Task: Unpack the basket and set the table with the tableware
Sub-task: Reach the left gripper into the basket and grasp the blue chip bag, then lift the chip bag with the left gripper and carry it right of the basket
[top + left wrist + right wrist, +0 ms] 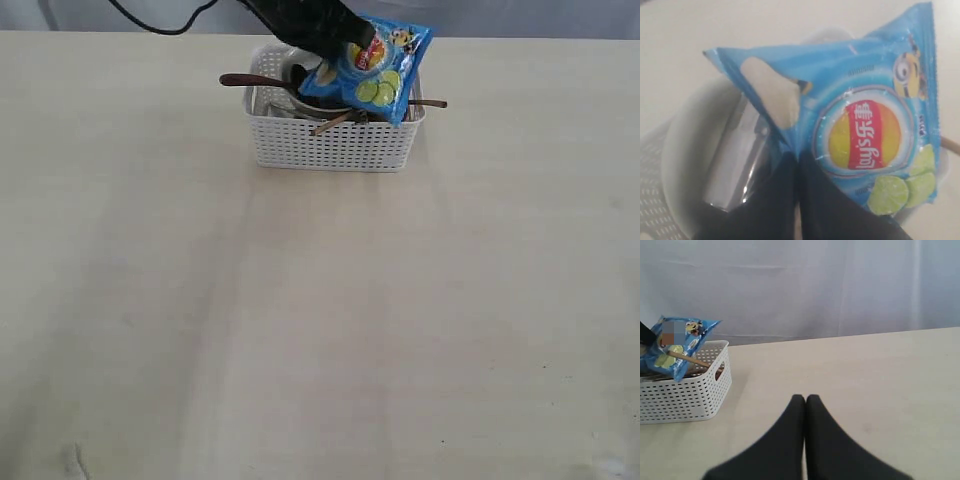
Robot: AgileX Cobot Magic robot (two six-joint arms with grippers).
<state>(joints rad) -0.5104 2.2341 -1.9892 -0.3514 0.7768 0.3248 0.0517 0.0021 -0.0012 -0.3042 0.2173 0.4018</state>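
Near the far edge of the table [300, 330], about midway along it, you have the white perforated basket [330, 140] standing upright and not yet unpacked. A reddish-brown spoon [255, 81] lies across its contents with the handle poking out past the rim on your left arm's side, and a pale wooden stick pokes out over the near rim. A thin brown end also sticks out past the rim on your right arm's side, though you cannot tell from here which utensil it belongs to. Your left wrist view shows the off-white bowl [685, 150] sitting in the basket with something shiny and steel inside it, too blurred to name. Over the basket, your left gripper [335, 45] is pinched tight on an edge of the blue chips bag [380, 70], which hangs tilted with its upper part above the rim; whether its lower end rests on the tableware is hidden. Your right gripper [805, 400] hovers over bare tabletop well apart from the basket, fingers pressed together with nothing between them.
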